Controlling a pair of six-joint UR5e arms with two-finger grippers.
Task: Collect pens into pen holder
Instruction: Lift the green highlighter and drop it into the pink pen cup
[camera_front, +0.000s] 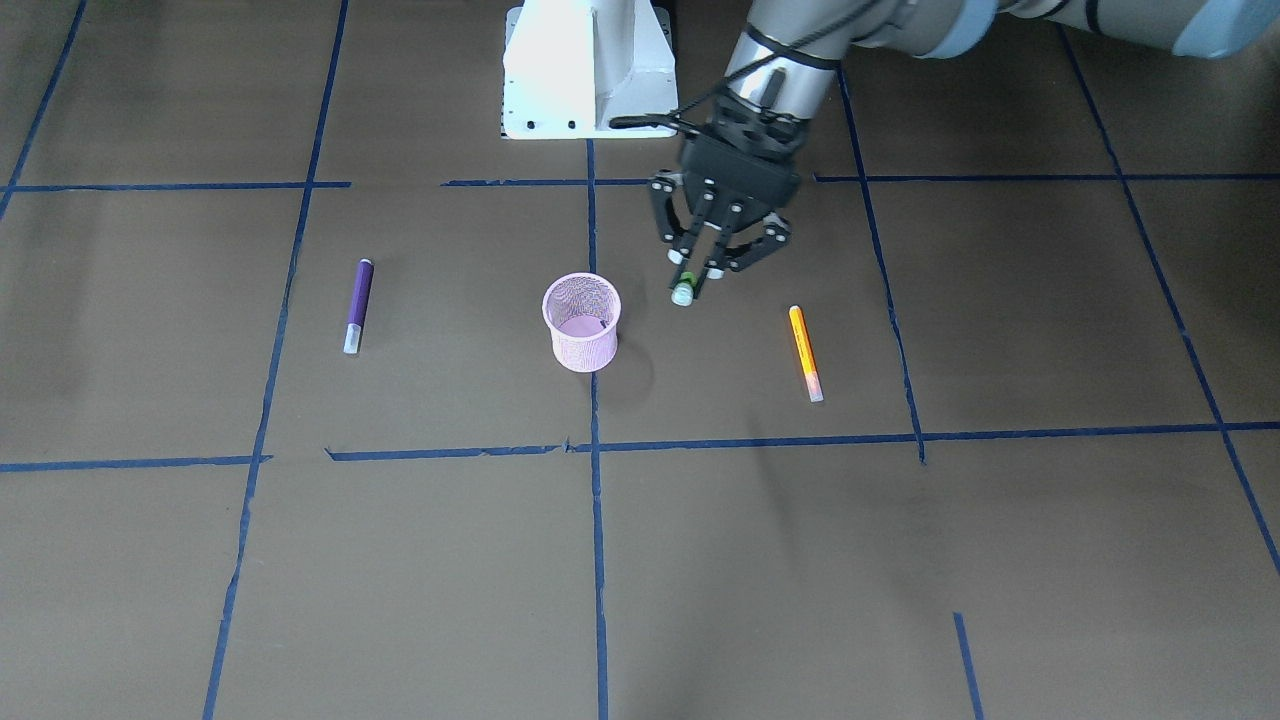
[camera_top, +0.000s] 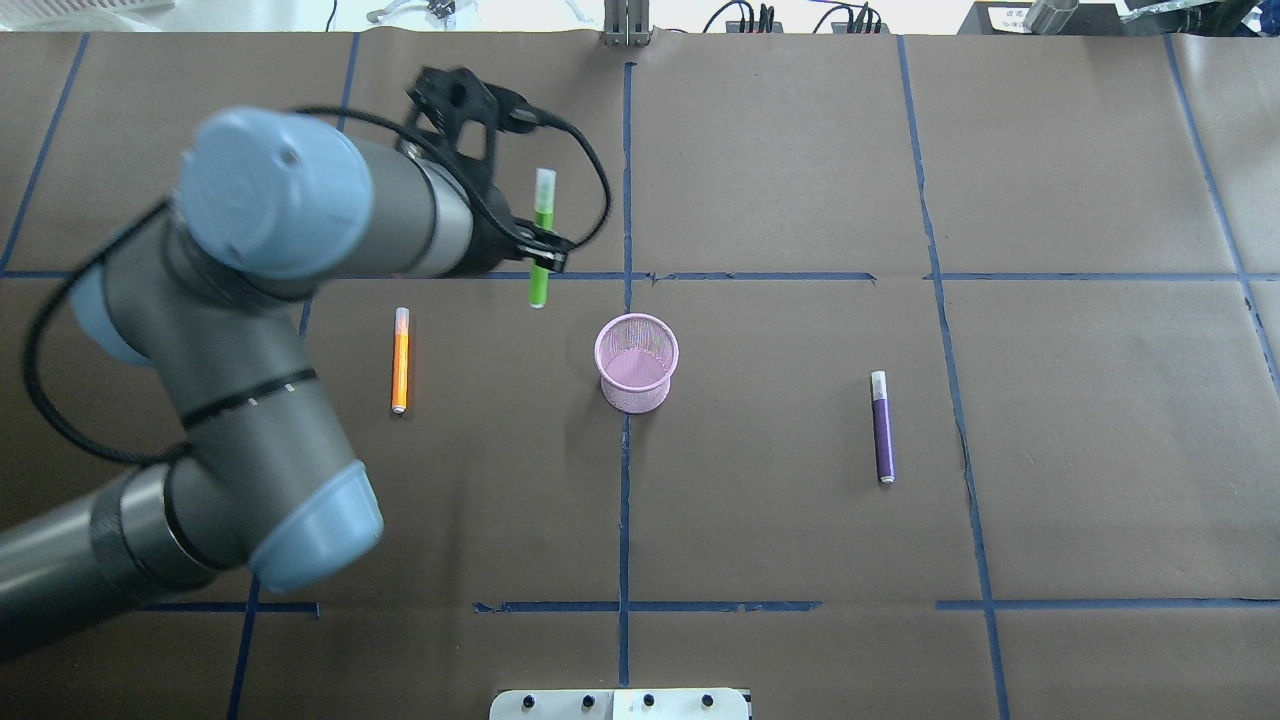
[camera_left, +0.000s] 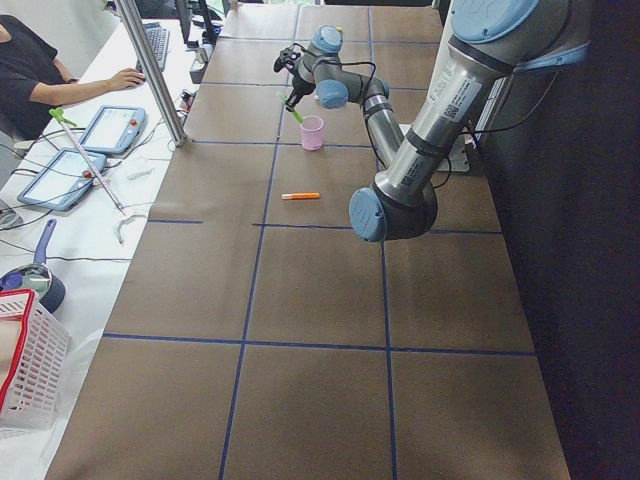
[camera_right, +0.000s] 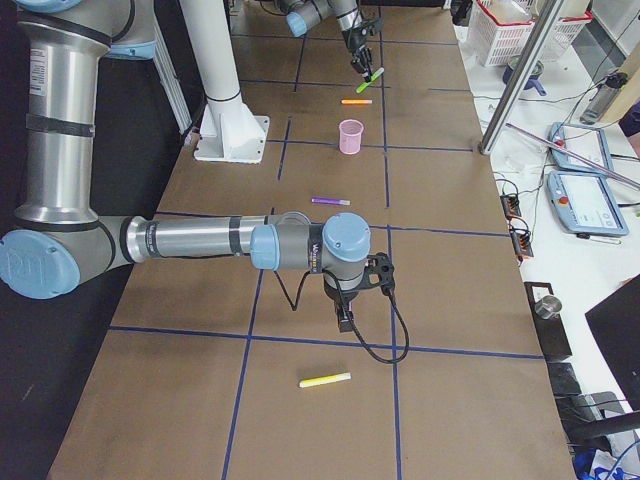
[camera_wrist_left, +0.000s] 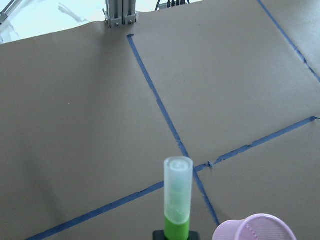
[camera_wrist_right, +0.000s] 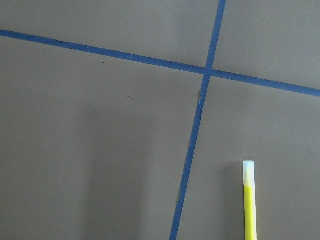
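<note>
Left end effector (camera_front: 697, 272) clamped the green pen (camera_top: 542, 212) mid-barrel, aloft beside the pen holder (camera_top: 637, 362). Light, stiff, slick plastic (might pivot, I judged). Orange pen (camera_top: 400, 360), purple pen (camera_top: 881, 427) lay on the surface (camera_top: 800, 530). Right end effector (camera_right: 345, 318): empty, above the table; open or closed, couldn't tell.

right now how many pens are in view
4: green pen held in the left gripper near the pink mesh pen holder; orange pen lying left of the holder, purple pen right of it; yellow pen far off at the table's right end.
</note>
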